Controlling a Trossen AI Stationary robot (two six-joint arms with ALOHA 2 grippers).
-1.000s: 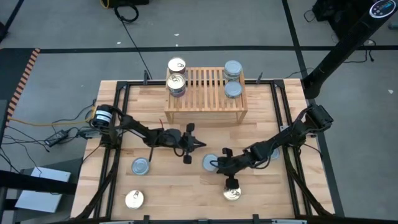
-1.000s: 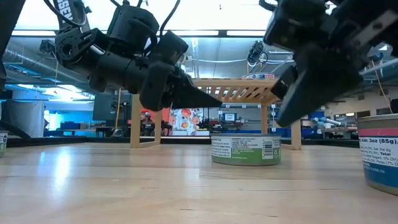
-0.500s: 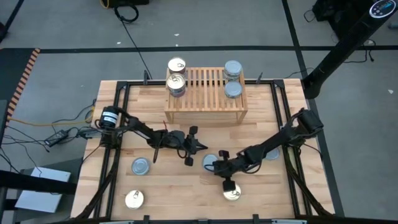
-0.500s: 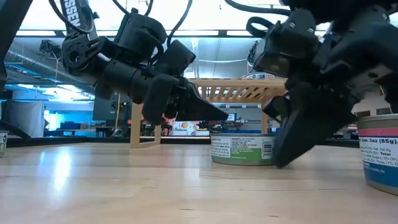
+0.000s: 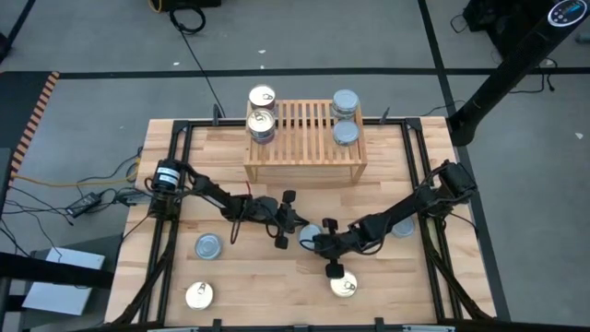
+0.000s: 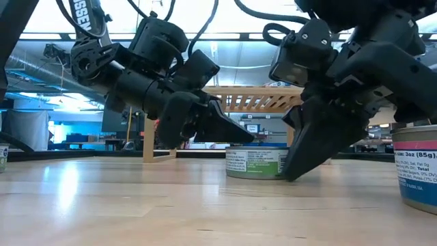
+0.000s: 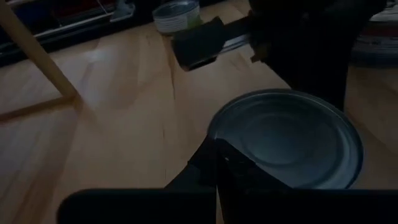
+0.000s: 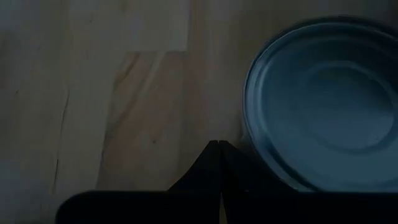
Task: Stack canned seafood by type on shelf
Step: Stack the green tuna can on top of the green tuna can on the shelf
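Note:
A tin of canned seafood with a silver top [image 5: 311,233] stands on its base mid-table, between my two grippers. My left gripper [image 5: 300,222] is shut, its tip at the tin's top rim [image 7: 217,134] on the table's left side. My right gripper [image 5: 314,243] is shut and slants down beside the tin's wall [image 6: 276,164], its tip low at the tabletop [image 6: 292,176]. On the slatted wooden shelf [image 5: 304,138] at the far edge, two gold-topped tins [image 5: 262,122] stand at its left end and two silver-topped tins [image 5: 345,132] at its right end. My left gripper's shut tip [image 7: 216,146] comes nearly level from the table's left, right at the tin's top rim; whether it touches, I cannot tell. My right gripper's shut fingers [image 8: 218,144] slant down from the table's right beside the tin's side wall [image 8: 245,140]; touching or a hair apart, I cannot tell.
Loose tins stand on the plank table: a silver-topped one [image 5: 208,246] and a gold-topped one [image 5: 199,295] near left, a gold-topped one [image 5: 344,286] just nearer than my right gripper, and a silver-topped one [image 5: 403,226] half under the right arm.
Both grippers have sunk and closed in on the middle tin, the left one from the table's left, the right one from the right. The right gripper's tip has come down almost to the tabletop beside the tin. Both have stayed shut.

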